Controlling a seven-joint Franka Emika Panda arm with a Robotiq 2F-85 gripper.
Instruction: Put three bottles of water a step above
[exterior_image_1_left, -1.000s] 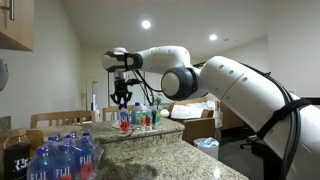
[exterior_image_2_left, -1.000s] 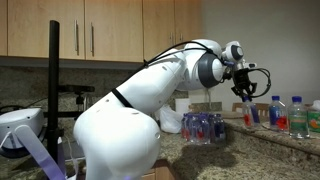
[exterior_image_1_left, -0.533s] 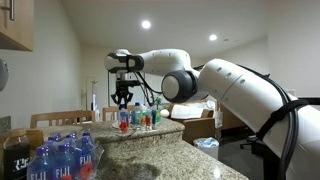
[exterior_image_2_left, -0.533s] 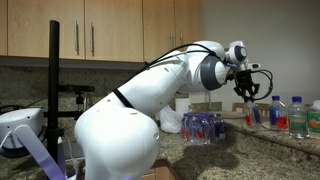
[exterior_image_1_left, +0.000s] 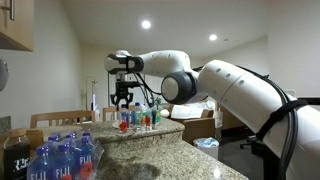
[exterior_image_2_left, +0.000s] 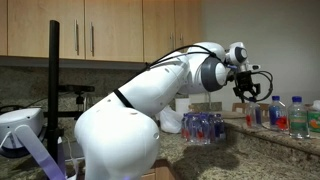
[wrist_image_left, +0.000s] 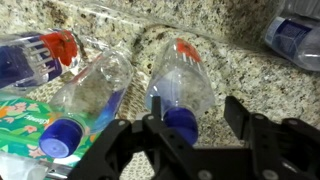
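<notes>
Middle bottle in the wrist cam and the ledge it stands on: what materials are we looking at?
Bottle: looks like thin clear plastic with a glossy finish; the speckled surface shows through its wall. Cap: opaque blue, probably plastic. Ledge: speckled tan-grey stone, likely polished granite going by the flecks and soft sheen, though a printed laminate can't be ruled out from here.

Centre of wrist view: bottle (wrist_image_left: 182, 85) is clear glossy plastic, smooth-walled; cap (wrist_image_left: 180, 125) smooth blue plastic. Granite ledge (wrist_image_left: 245, 65) polished, speckled tan-grey. Upper left, exterior view: cabinets (exterior_image_2_left: 110, 30) satin wood. Arm (exterior_image_2_left: 130, 110) glossy white plastic.
</notes>
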